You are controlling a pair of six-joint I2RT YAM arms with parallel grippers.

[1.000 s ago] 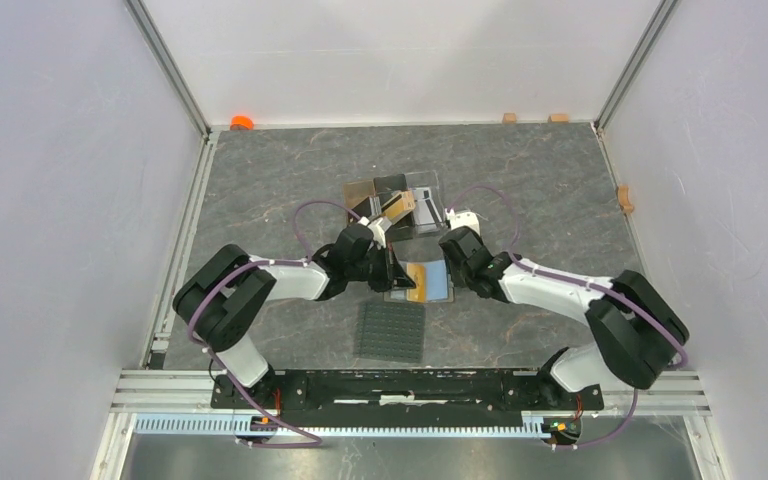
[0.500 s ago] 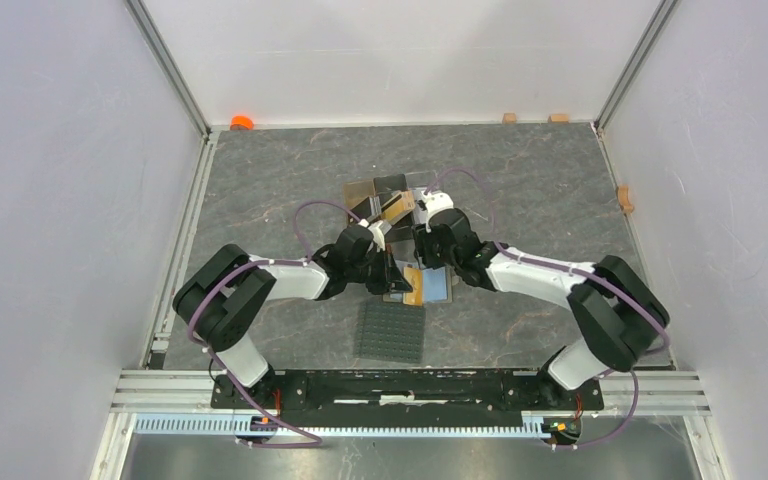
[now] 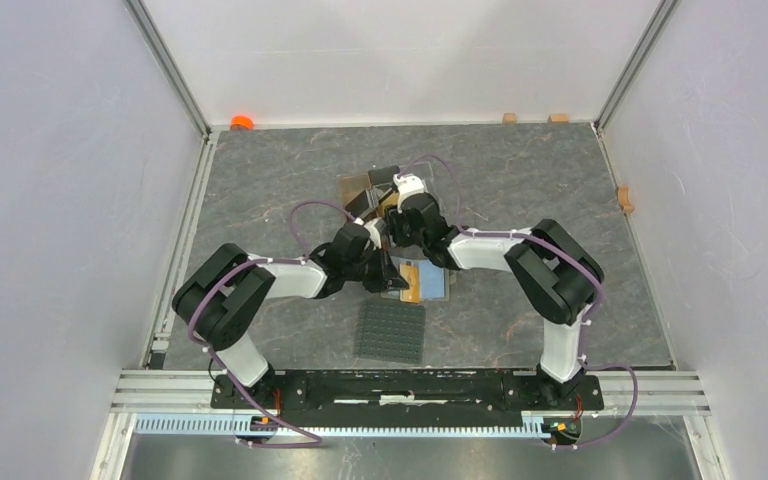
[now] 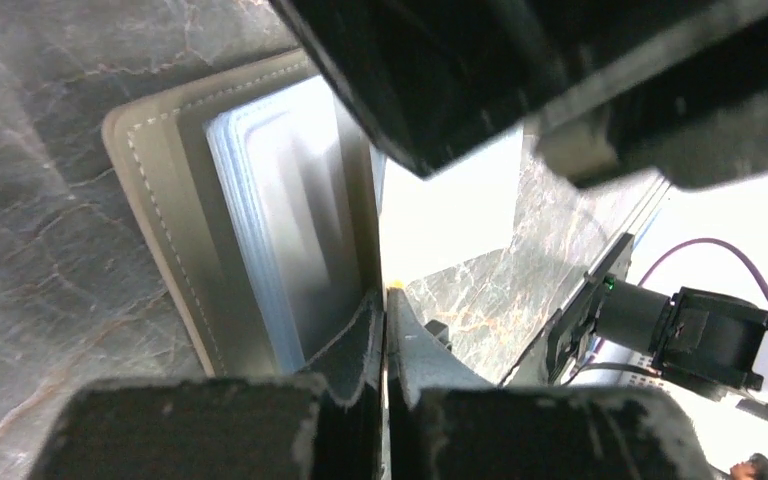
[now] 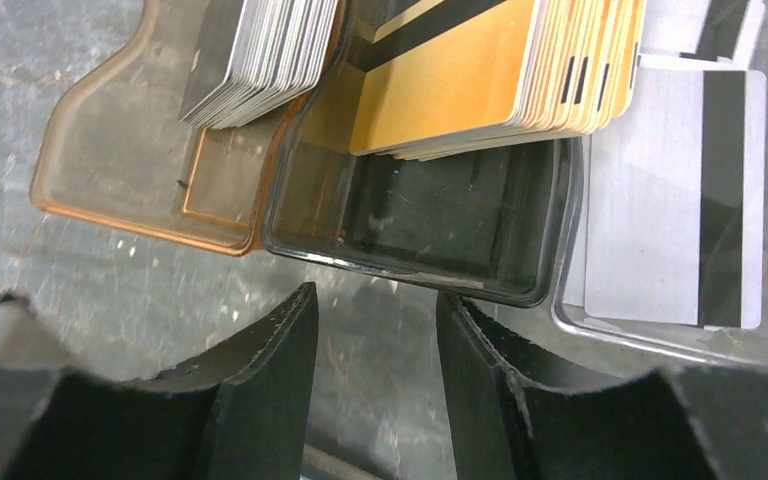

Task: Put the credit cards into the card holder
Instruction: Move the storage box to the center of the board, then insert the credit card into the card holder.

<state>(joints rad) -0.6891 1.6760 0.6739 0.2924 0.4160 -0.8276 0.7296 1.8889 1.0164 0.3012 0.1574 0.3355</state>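
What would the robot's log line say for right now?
left gripper: shut on card holder edge | right gripper: open, empty, over gold cards in clear stand | next: likely grab gold card

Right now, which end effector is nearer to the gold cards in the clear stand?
Right. The right end effector is open just in front of the gold cards, while the left end effector is shut on the card holder, farther away.

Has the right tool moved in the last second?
Yes. The right tool has swung away from the card holder's right edge, going left and toward the far wall. It now hangs open at the clear three-slot stand.
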